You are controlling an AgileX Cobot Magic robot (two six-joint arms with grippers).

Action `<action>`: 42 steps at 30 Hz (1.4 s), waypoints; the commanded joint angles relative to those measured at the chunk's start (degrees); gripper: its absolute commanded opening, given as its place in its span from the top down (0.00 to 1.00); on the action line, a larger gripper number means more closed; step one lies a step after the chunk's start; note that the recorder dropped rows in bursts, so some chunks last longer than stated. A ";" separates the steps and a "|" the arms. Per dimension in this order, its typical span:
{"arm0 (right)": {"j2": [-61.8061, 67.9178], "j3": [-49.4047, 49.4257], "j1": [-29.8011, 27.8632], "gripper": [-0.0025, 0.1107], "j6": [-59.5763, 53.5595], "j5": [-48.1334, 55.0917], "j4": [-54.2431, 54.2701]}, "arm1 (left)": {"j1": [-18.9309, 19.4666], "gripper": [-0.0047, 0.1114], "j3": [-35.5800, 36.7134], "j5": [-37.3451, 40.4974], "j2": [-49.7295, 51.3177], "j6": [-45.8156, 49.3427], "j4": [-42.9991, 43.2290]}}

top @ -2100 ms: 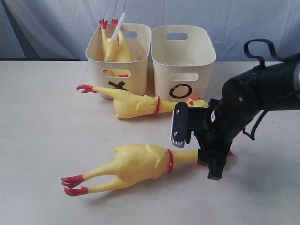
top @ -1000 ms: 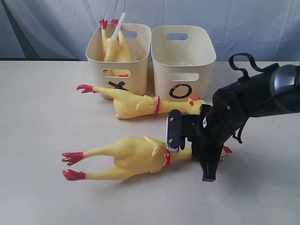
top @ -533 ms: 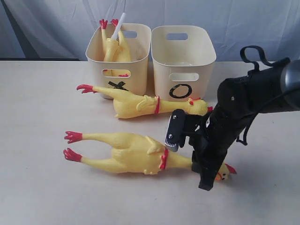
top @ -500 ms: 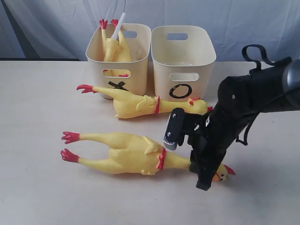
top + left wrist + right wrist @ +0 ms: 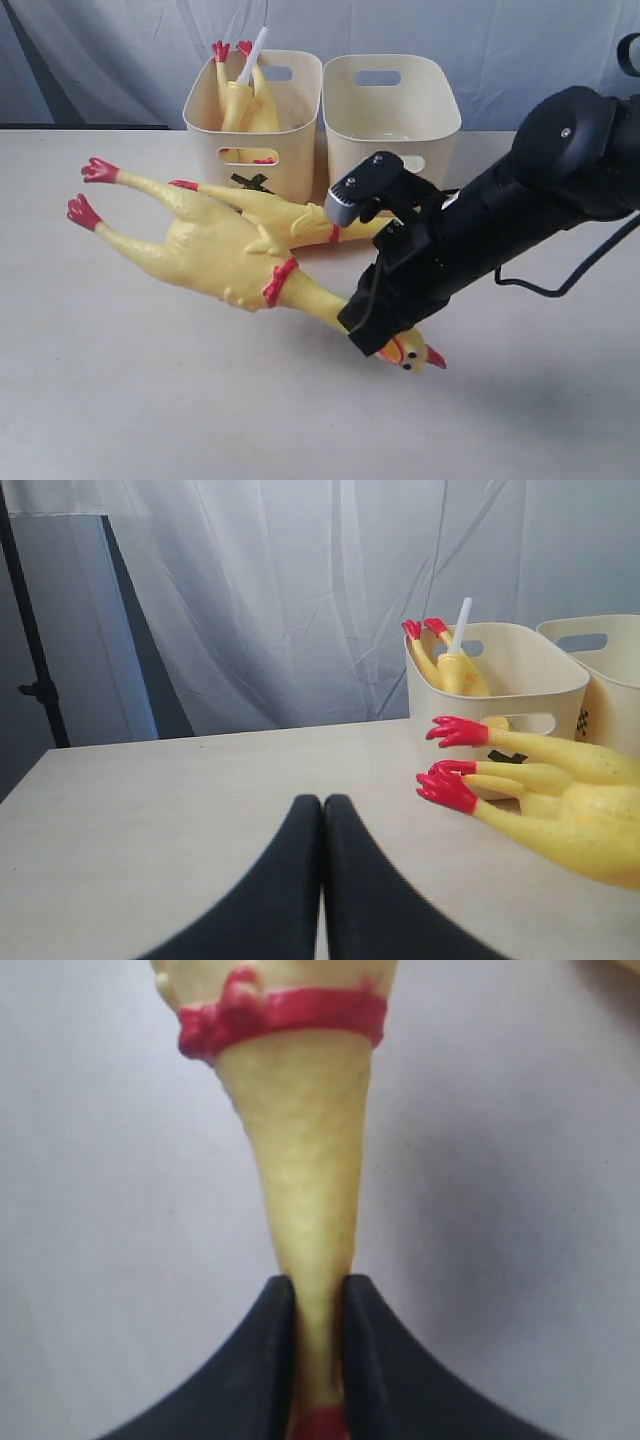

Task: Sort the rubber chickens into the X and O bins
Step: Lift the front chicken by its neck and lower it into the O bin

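My right gripper is shut on the neck of a large rubber chicken, just below its red neck band. This chicken hangs off the table, red feet high at the left and head low beside the gripper. A second large chicken lies on the table behind it, partly hidden. The X bin holds another rubber chicken. The O bin stands to its right, its mark hidden by my arm. My left gripper is shut and holds nothing.
The pale table carries both bins at the back, in front of a white curtain. A white stick pokes out of the X bin. In the left wrist view, red chicken feet are off to the right, well away from the gripper.
My right arm has lifted the near chicken by its neck off the table. Its body and feet have swung up and to the left, and the arm now lies flatter.
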 commanded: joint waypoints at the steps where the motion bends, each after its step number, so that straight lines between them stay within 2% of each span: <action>1: -3.90 -0.20 -0.12 0.99 1.88 -6.04 4.45 | -0.03 0.96 0.32 -0.07 -0.23 -0.39 -0.24; 11: -8.20 -0.20 -0.23 0.99 8.58 -27.96 4.21 | -0.03 0.96 0.32 0.04 -0.23 -0.39 -0.24; 23: -8.44 -0.20 -0.23 0.99 8.58 -49.16 7.74 | -0.03 0.96 0.32 0.15 -0.23 -0.39 -0.24; 34: -8.44 -0.20 -0.23 0.99 8.21 -55.54 10.72 | -0.03 0.96 0.32 0.15 -0.23 -0.39 -0.24; 42: -7.16 -0.20 -0.23 0.99 -5.41 -59.58 22.02 | -0.03 0.96 0.32 0.15 -0.23 -0.39 -0.24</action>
